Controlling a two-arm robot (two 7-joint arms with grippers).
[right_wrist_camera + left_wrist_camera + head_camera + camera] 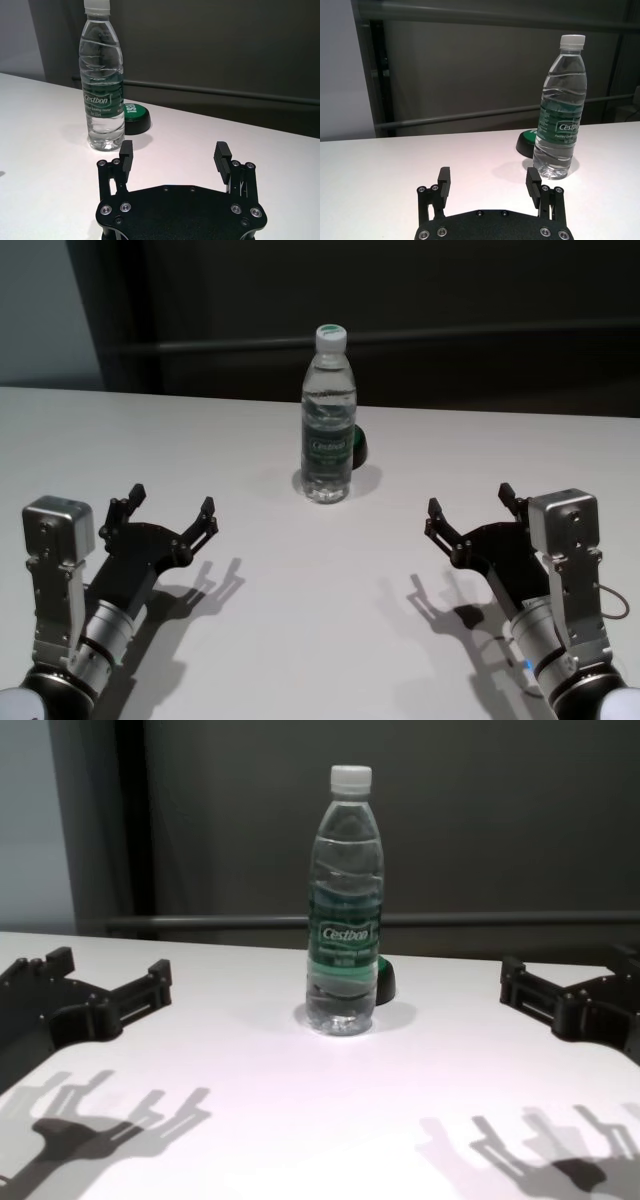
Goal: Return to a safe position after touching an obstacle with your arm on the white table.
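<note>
The clear water bottle with a white cap and green "Cestbon" label stands upright near the middle of the white table. It also shows in the left wrist view, the right wrist view and the chest view. My left gripper is open and empty, held above the table at the near left, well apart from the bottle. My right gripper is open and empty at the near right, also apart from it. Both show in the chest view, the left gripper and the right gripper.
A small dark green-and-black rounded object lies just behind the bottle on its right side, also seen in the right wrist view. A dark wall with a horizontal rail runs behind the table's far edge.
</note>
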